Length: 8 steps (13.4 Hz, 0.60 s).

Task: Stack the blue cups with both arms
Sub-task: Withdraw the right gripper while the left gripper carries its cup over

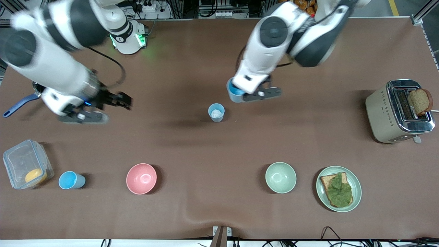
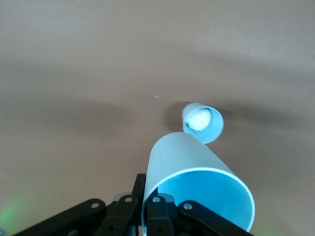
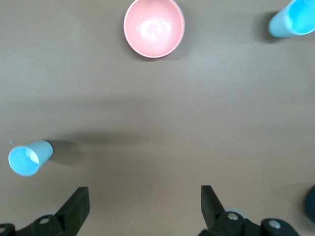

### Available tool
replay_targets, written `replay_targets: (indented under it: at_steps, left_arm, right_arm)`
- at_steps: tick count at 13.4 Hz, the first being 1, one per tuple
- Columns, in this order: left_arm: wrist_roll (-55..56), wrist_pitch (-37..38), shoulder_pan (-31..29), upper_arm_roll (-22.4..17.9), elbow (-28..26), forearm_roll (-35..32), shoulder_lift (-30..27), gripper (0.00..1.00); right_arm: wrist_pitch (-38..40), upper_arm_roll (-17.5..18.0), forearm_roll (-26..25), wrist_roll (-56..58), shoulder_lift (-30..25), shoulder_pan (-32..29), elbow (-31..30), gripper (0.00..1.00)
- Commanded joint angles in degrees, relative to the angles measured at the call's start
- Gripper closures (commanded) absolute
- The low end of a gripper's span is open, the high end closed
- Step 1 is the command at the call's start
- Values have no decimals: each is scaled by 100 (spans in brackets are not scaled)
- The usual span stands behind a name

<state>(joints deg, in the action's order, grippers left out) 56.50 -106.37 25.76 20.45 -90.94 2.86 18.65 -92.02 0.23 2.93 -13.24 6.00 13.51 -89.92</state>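
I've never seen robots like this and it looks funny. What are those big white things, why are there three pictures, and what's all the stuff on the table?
The big white things are two robot arms. Each ends in a black pincher called a gripper. One picture looks down at the whole table; the other two come from little cameras on the arms' wrists.

The left gripper holds a blue cup up in the air, over the table near a paler blue cup with something white inside. The right gripper is open and holds nothing.

Nearer the big camera sit a third blue cup, a clear box with something orange in it, a pink bowl, a green bowl and a plate of bread with lettuce. There's also a toaster with a bread slice sticking out.
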Motion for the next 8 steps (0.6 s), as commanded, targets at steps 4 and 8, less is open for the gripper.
replay_targets:
  at_steps: [4,8]
  left_arm:
    - [336,-727,360,-6,41,-163,701,100]
    - [-172,-1016,360,3,50,-268,1124,100]
  right_arm:
    - [536,83,24,1507,-697,-1226,-193,0]
    - [475,74,-82,1517,-609,-1289,-122,0]
